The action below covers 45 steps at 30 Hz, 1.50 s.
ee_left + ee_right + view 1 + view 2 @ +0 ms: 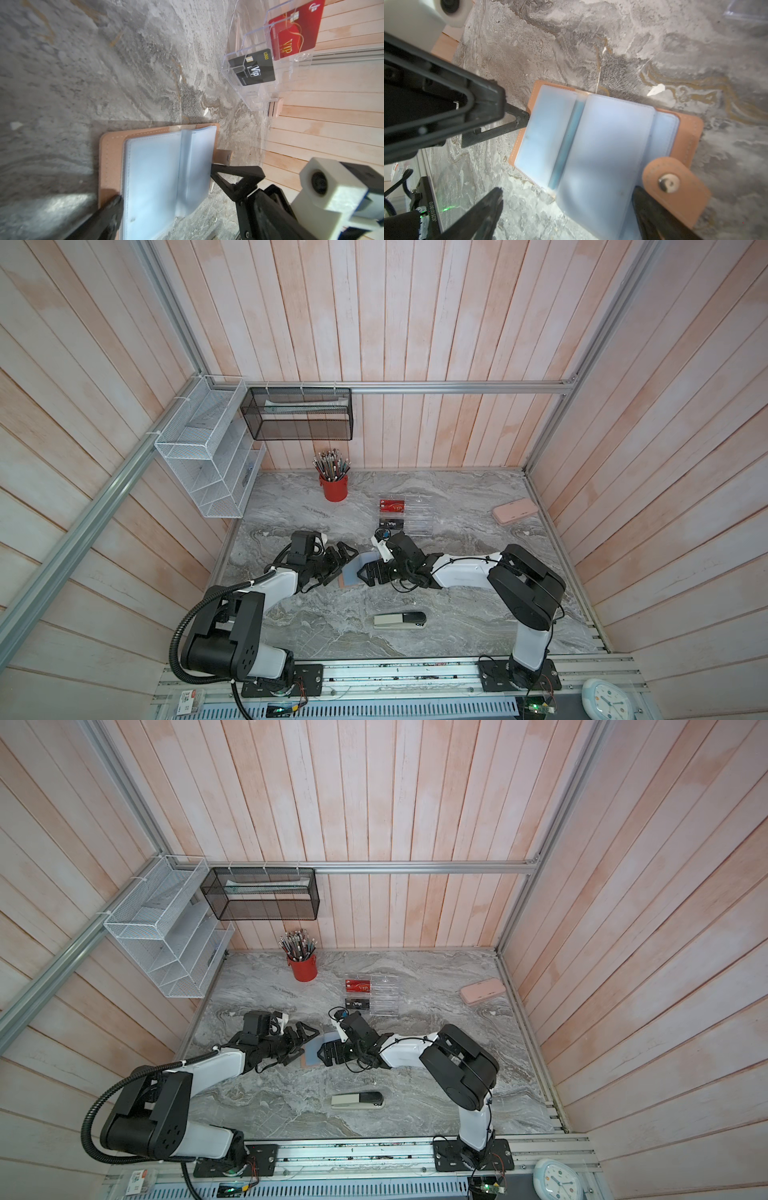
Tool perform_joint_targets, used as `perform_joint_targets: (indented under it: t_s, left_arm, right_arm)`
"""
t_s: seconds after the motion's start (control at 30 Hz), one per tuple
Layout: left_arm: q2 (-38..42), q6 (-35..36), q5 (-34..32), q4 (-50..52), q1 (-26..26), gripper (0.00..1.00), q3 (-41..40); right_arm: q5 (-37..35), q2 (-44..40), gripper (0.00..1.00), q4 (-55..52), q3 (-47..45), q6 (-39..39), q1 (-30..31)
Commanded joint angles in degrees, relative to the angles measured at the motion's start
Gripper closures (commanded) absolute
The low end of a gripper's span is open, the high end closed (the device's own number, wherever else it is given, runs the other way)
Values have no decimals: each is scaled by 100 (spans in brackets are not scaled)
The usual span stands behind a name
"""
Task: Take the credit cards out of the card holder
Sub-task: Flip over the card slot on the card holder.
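The card holder (353, 570) lies spread open on the marble table (457, 614), between the two arms; its bluish plastic sleeves (608, 149) face up, with the tan cover showing around them.

The left gripper (344, 567) stands wide with nothing between its jaws; in the right wrist view one of its fingertips (521, 119) touches the edge of the holder's cover.

The right gripper (568, 189) is spread just as wide, one finger on each side of the loose sleeves, and it grips nothing; in the left wrist view one of its fingertips (218, 167) meets the sleeve edge just beside the snap tab (225, 155), which lies folded outward.

A narrow teal band shows in the fold between two sleeves; whether it is part of the holder or a teal card, and if a card, how far in it sits, cannot be told.

The red card (392, 504) and the black card (392, 524) are out of the holder; they stand in the clear acrylic rack (417, 518), farther back on the table, the red one in a slot behind the black, both with "VIP" lettering facing forward.

A pink case (514, 510) lies near the table's right edge, well apart from the holder; a stapler (399, 620) lies toward the front; a red pencil cup (333, 489) stands by the back wall.
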<state>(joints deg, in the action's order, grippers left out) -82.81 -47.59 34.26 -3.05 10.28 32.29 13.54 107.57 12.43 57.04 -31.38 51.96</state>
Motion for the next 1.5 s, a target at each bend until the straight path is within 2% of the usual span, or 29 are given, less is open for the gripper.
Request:
perform_joint_targets:
  t_s: [0.0, 1.47]
  left_arm:
    - [19, -12, 63, -135, 32, 0, 151]
    - [100, -215, 54, -214, 228, 0, 305]
  right_arm:
    - [51, 168, 2, -255, -112, -62, -33]
    - [17, -121, 2, -285, -209, -88, -36]
